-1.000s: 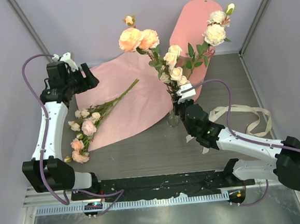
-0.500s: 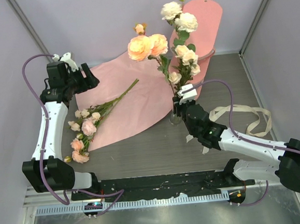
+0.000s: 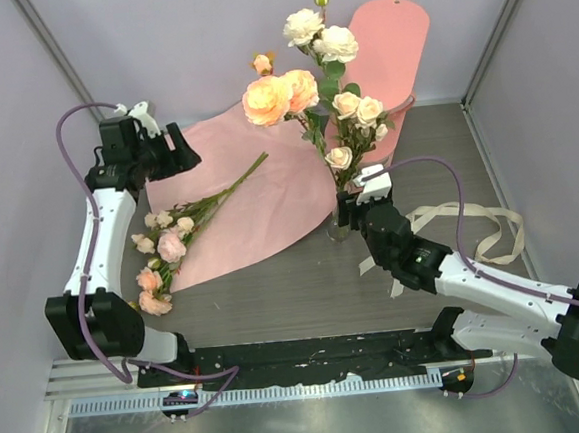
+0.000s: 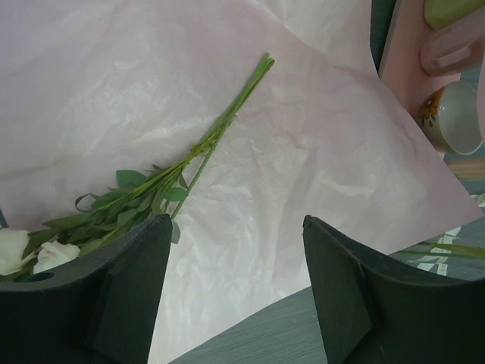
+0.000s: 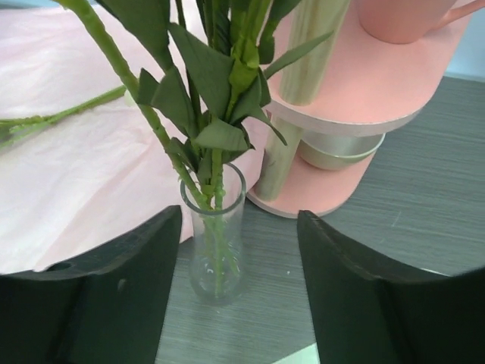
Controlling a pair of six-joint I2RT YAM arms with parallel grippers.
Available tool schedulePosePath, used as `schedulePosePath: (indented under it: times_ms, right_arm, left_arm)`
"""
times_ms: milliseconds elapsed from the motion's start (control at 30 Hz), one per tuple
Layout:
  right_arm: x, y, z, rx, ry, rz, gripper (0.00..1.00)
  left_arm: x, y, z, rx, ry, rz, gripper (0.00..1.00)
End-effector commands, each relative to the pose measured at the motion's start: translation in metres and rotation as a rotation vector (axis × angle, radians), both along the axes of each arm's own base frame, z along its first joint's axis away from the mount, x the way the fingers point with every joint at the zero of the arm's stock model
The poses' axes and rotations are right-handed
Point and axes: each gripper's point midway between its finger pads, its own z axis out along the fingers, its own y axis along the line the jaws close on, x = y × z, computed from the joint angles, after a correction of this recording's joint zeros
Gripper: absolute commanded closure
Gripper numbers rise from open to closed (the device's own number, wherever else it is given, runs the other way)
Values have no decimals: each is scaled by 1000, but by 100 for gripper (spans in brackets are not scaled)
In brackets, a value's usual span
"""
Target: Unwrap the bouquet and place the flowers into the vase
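While the right jaws stand wide apart, the small clear glass vase [image 5: 216, 235] with its narrow neck sits upright between them and slightly ahead. It seems untouched by either dark finger, though the view is too close to be sure. Leafy green rose stems [image 5: 204, 98] rise from its mouth. Ahead and to the right stands the smooth pink tiered shelf [image 5: 364, 83] on the grey wood-grain bench [image 5: 409, 174]. The left jaws gape equally wide and empty above crinkled pale pink paper [image 4: 303, 152], and a loose spray of thin stems [image 4: 227, 115] lies ahead of them.
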Motion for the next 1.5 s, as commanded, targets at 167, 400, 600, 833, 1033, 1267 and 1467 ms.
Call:
schedulePosePath:
  times_ms: [167, 400, 600, 833, 1033, 1267, 1467]
  right_arm:
    - [-30, 5, 20, 27, 160, 117, 13]
    - [-62, 10, 25, 107, 179, 274, 12]
    - [-94, 46, 7, 104, 247, 536, 11]
    - [-114, 59, 18, 129, 183, 658, 11]
    - [-118, 60, 15, 129, 175, 683, 11]
    - [-123, 72, 13, 147, 180, 721, 11]
    - [-126, 80, 15, 157, 172, 742, 11]
  left_arm:
    - [16, -20, -66, 74, 268, -122, 44]
    - [12, -25, -120, 200, 429, -165, 64]
    - [28, -28, -143, 265, 445, -194, 57]
    - [51, -44, -183, 302, 496, -278, 65]
    - [57, -28, -191, 343, 479, -240, 62]
    - [49, -44, -214, 299, 547, -304, 68]
    - [47, -42, -230, 314, 577, -300, 69]
